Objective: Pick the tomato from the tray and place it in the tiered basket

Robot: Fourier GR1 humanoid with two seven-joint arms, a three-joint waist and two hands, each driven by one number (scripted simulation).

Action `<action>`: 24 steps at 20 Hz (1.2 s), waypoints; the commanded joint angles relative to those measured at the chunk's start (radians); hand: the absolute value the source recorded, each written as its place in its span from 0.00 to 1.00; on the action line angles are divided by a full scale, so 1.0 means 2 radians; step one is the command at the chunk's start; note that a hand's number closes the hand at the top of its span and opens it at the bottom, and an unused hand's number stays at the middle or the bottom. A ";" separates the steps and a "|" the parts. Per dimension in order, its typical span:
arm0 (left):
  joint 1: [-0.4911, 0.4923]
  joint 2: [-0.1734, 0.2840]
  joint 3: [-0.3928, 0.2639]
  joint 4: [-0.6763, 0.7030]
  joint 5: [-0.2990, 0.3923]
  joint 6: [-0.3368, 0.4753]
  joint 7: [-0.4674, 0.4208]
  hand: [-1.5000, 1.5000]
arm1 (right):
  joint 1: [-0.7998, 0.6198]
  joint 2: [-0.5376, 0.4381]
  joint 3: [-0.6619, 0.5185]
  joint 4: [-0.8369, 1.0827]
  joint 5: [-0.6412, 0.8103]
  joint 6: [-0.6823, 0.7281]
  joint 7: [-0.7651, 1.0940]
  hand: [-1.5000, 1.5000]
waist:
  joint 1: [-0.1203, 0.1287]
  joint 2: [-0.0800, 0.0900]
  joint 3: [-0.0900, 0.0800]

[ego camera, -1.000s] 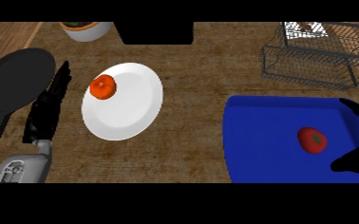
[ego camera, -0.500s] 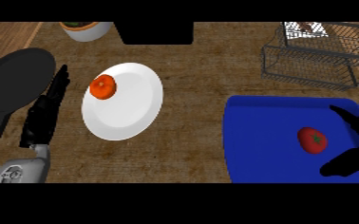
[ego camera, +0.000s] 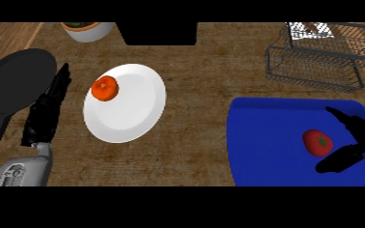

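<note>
Right hand point(ego camera: 343, 142) has advanced from the frame's right edge, fingers now spread wide either side of the round red tomato point(ego camera: 317, 142) lying on the blue rectangular tray point(ego camera: 271, 149) at lower right; grasp imminent, not closed.

Our right hand point(ego camera: 343, 142) is now further in over the tray point(ego camera: 271, 149) than a second ago, its open fingers and thumb spread on either side of the tomato point(ego camera: 317, 142), closer to it than before.
</note>
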 commanded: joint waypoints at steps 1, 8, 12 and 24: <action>-0.009 0.004 0.003 -0.039 -0.008 -0.008 0.042 0.50 | -0.011 0.021 0.009 0.034 0.027 -0.009 -0.024 0.00 | 0.001 0.000 0.000; 0.000 -0.007 0.010 -0.034 -0.013 -0.019 0.028 0.50 | -0.034 0.017 -0.021 0.076 0.027 0.019 -0.050 0.00 | 0.001 0.000 0.000; 0.019 -0.021 0.013 -0.005 -0.016 -0.010 -0.029 0.50 | -0.025 0.034 0.002 0.118 0.045 0.015 -0.076 1.00 | 0.001 0.000 0.000; 0.002 0.001 0.038 -0.020 -0.001 -0.035 0.012 0.50 | -0.010 0.042 0.000 0.057 0.042 0.031 -0.102 1.00 | -0.002 -0.001 0.000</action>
